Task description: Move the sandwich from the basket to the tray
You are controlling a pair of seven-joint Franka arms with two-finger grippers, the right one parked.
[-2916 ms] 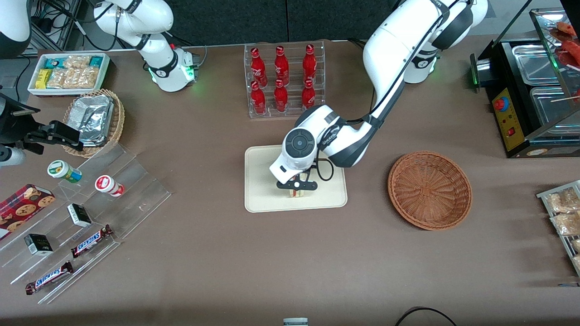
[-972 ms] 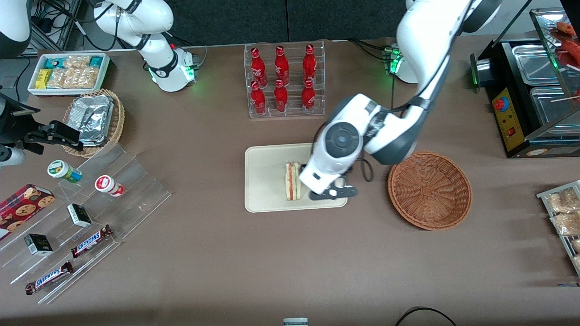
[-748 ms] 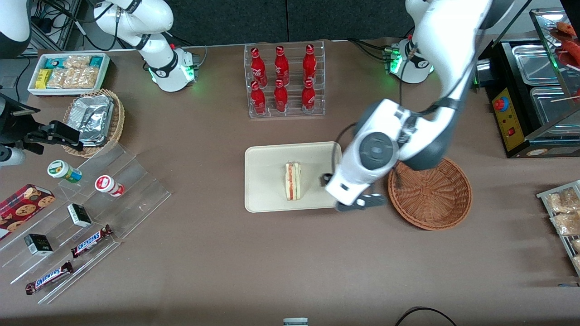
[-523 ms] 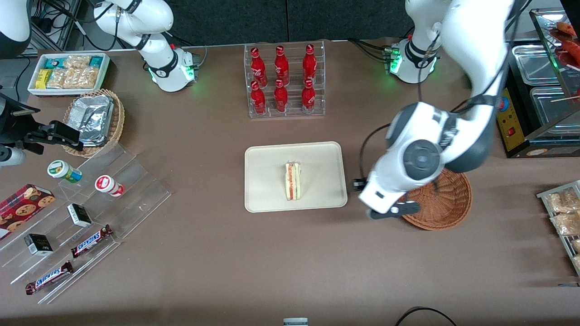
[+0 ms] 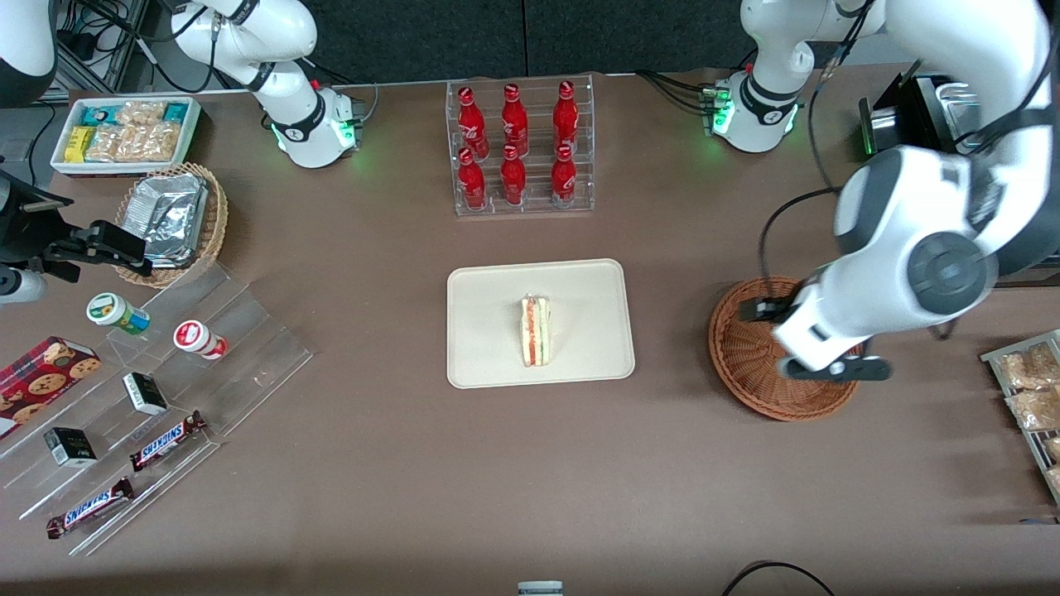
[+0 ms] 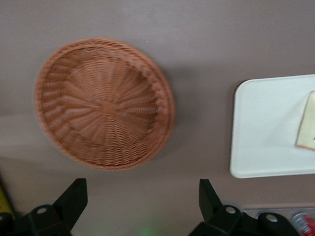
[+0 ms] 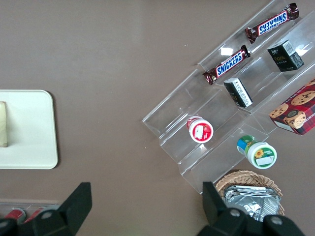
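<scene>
The sandwich (image 5: 536,331) lies on its side on the cream tray (image 5: 489,331), with its red, orange and green layers showing. The reddish-brown wicker basket (image 5: 745,356) stands beside the tray toward the working arm's end and has nothing in it. My left gripper (image 5: 836,370) hovers high over the basket's edge, well away from the sandwich. In the left wrist view the gripper (image 6: 141,189) is open with nothing between its black fingers (image 6: 74,194); the basket (image 6: 104,103), a corner of the tray (image 6: 268,128) and the sandwich (image 6: 307,123) show below it.
A clear rack of red bottles (image 5: 517,145) stands farther from the camera than the tray. A tan basket of foil packets (image 5: 170,219), a white snack bin (image 5: 124,132) and a stepped acrylic shelf (image 5: 157,389) lie toward the parked arm's end. A food warmer (image 5: 969,165) sits at the working arm's end.
The gripper let go of the sandwich on the tray, rose and swung toward the working arm's end until it hung over the basket. The sandwich stays on the tray.
</scene>
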